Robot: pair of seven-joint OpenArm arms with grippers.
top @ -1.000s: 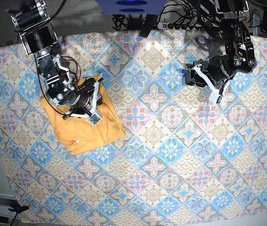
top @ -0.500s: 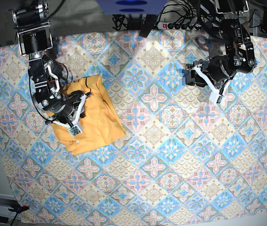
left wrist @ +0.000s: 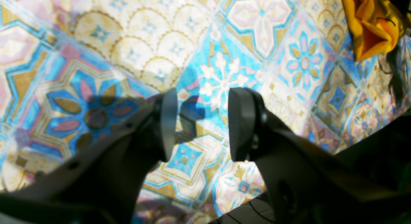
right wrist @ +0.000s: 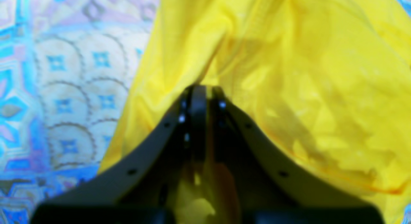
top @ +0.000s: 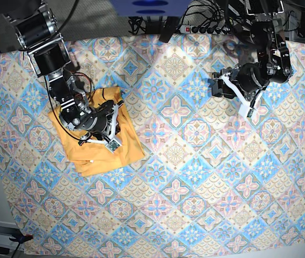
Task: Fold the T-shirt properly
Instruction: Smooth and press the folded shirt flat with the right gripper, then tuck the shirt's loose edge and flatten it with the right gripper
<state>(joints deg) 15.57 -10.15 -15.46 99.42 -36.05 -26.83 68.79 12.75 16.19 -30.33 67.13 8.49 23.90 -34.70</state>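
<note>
- Under your right arm's fingers (top: 111, 141) lies the plain yellow-orange cotton T-shirt (top: 96, 153), gathered into a compact, roughly rectangular bundle on the counter, which is spread with a blue-and-pink tile-patterned tablecloth (top: 195, 177).
- Your right fingers (right wrist: 200, 89) are clenched together, and the wrist view shows yellow cloth bunched right at their tips, with a crease running up from them; you appear to be pinching a layer of the shirt there, near its edge, with bare tablecloth (right wrist: 64, 76) just beside the fingers.
- Your left arm's fingers (left wrist: 202, 124) are parted with nothing between them, hanging above bare tablecloth (left wrist: 96, 57) well apart from the shirt; only a crumpled yellow corner of the shirt (left wrist: 369, 28) shows far off at the edge of that wrist view.
- Judging by the shape, most of the folding looks done: no sleeves stick out and the bundle is several layers thick.
- What is left, as far as you can see, is tidying: the top layer around the right fingers is rumpled and the outline is skewed, so the pinched layer probably needs drawing flat and the edges squaring.
- Whether the layers underneath line up cannot be told; the right arm hides the middle of the bundle.
</note>
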